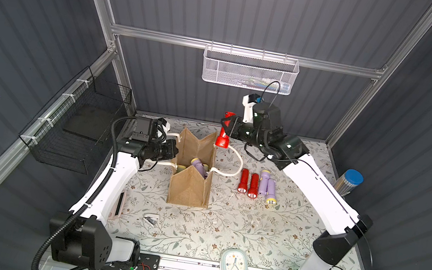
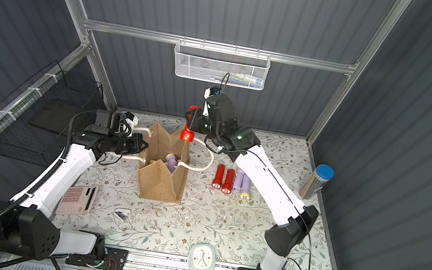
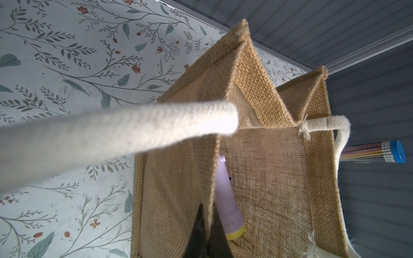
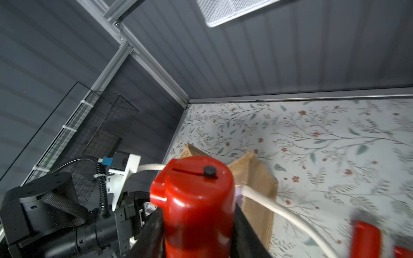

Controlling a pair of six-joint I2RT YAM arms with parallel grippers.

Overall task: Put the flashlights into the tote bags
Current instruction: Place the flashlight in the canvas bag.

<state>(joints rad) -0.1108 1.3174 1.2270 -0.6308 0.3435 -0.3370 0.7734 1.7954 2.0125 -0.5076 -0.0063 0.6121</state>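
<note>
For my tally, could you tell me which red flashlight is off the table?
The red flashlight clamped in the right gripper, head down near the bag; the other two lie flat on the table.

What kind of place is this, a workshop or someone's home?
Likely a robot test booth, not a home: grey panel walls on an aluminium frame, two arms bolted to a front rail, props like a clock on a floral tabletop.

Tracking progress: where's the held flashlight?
In both top views the red flashlight hangs head-down in the right gripper above the far right corner of the bag.
</note>
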